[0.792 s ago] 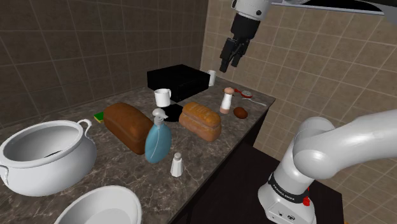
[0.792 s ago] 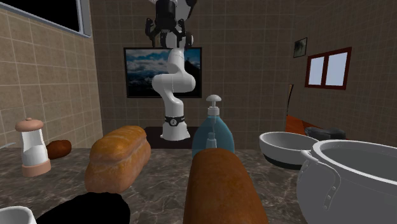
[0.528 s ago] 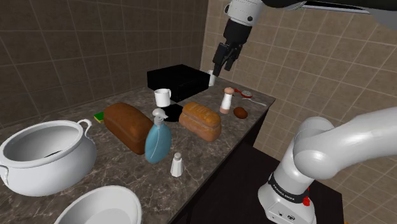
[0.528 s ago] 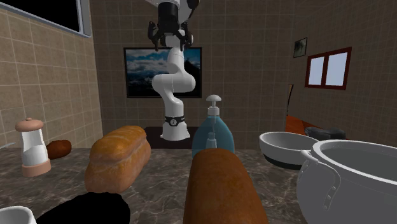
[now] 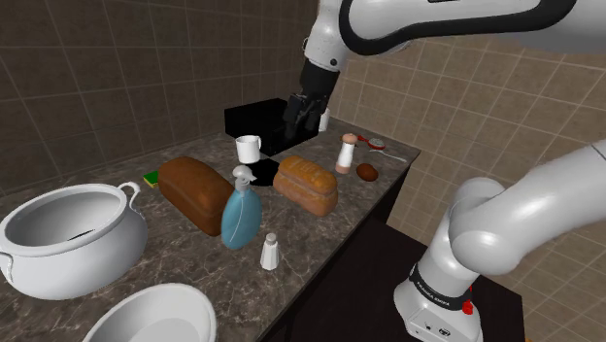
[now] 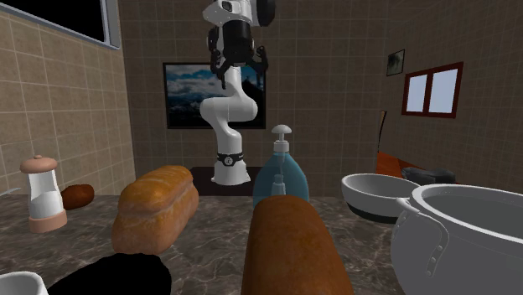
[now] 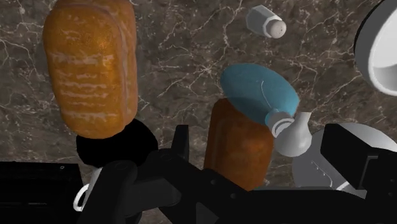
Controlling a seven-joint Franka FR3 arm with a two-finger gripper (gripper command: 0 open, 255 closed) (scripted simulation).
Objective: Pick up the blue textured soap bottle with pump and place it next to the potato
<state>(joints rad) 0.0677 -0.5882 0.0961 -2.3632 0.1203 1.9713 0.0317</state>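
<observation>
Shoulder view: my gripper [image 5: 296, 119] hangs above the counter's [image 5: 303, 243] far end, well apart from the blue soap bottle [image 5: 241, 216], which stands upright between the dark loaf [image 5: 194, 192] and the white shaker [image 5: 270, 252].

Second exterior view: the fingers are spread wide, high behind the bottle [image 6: 281, 180].

Wrist view: the bottle [image 7: 259, 95] lies ahead of the fingers, just beside the dark loaf.
</observation>
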